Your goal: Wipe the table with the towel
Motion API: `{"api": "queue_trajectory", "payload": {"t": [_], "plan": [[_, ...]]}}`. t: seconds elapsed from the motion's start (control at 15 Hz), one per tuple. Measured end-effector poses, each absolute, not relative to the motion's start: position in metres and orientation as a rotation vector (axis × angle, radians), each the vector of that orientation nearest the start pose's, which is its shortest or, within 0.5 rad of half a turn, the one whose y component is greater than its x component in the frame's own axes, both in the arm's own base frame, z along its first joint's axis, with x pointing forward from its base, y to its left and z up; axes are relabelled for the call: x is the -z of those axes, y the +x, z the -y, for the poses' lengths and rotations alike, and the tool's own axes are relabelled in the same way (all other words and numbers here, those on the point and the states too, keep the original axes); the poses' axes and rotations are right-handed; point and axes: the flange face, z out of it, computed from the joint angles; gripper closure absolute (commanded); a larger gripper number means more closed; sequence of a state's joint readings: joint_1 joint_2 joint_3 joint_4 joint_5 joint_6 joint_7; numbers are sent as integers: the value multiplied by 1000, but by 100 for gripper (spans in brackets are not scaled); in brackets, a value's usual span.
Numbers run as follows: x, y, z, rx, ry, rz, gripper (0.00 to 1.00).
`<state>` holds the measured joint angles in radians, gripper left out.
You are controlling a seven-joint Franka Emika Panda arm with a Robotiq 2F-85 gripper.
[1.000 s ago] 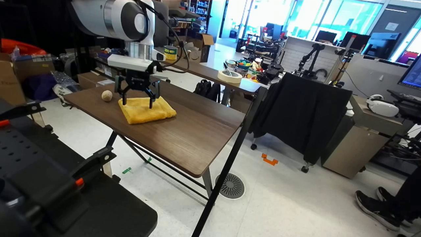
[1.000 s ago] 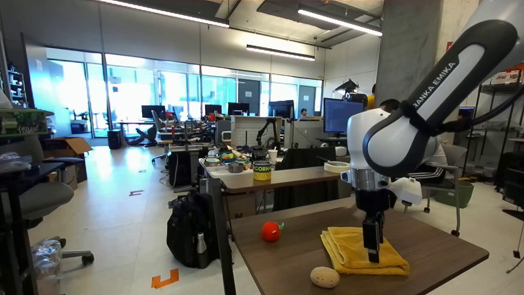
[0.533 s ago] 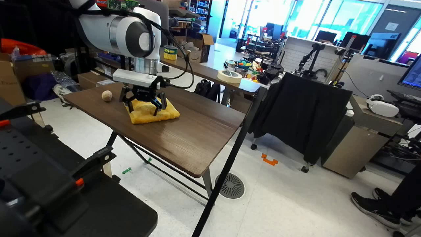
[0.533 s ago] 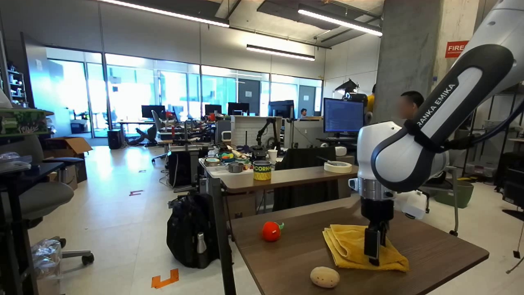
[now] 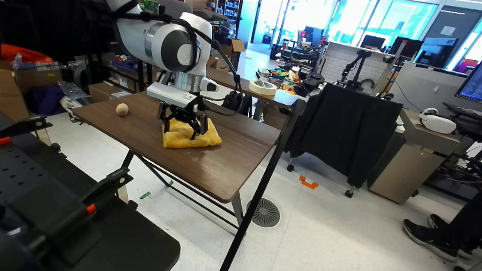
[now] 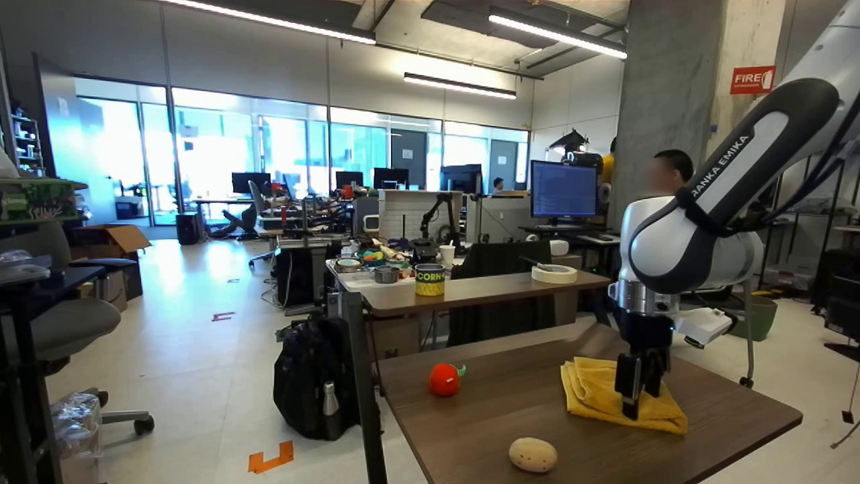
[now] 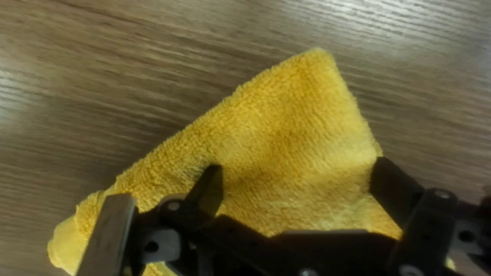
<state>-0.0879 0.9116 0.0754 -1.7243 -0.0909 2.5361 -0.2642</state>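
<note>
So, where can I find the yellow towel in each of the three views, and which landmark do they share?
In an exterior view: the yellow towel, left of centre, around mid-height.
In an exterior view: the yellow towel, lower right.
Wrist view: the yellow towel, across the centre and lower part, partly hidden by the gripper.
Shared landmark: the dark brown table under it.

Gripper (image 5: 180, 133) spread wide on a folded yellow towel (image 5: 181, 142) — brown table (image 5: 226, 162) beneath, beige ball (image 5: 122, 110) well apart
</note>
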Motion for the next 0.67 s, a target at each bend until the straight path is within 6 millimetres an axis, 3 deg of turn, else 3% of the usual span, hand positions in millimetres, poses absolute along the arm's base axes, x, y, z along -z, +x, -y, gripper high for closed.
{"api": "queue_trajectory", "payload": {"t": [0.4, 0.67], "plan": [[-48, 635, 11, -162, -3084, 443, 0], [-31, 631, 34, -218, -3101, 291, 0]]}}
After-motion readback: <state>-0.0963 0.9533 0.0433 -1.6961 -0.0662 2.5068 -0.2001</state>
